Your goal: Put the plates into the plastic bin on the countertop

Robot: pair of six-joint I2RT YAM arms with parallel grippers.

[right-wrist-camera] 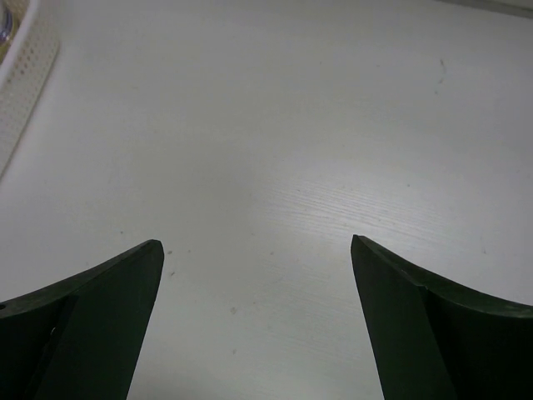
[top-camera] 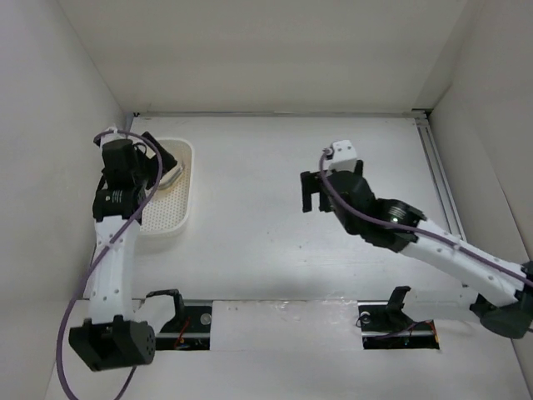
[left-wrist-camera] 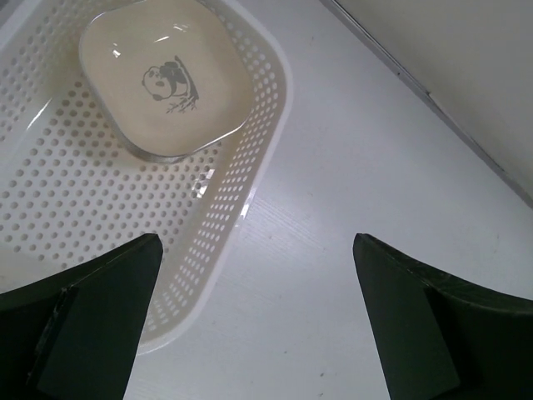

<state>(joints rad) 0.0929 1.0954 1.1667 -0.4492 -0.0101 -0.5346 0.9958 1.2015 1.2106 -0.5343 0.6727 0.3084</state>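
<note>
The cream-white plastic bin [top-camera: 185,218] stands at the left of the white countertop [top-camera: 258,250]. In the left wrist view a cream plate [left-wrist-camera: 162,75] with a dark panda motif lies in the bin's [left-wrist-camera: 67,192] far end, with a greyish edge showing under its near side. No plates are in view outside the bin. My left gripper [top-camera: 169,164] hovers over the bin's far right part; it is open and empty [left-wrist-camera: 256,243], its jaws spanning the bin's right wall and bare countertop. My right gripper [top-camera: 311,192] is open and empty [right-wrist-camera: 256,243] over bare countertop in the middle.
White walls close in the countertop at the left, back and right. A metal rail [top-camera: 437,179] runs along the right side. The bin's corner shows at the top left of the right wrist view [right-wrist-camera: 25,75]. Both arm mounts sit at the near edge [top-camera: 275,321].
</note>
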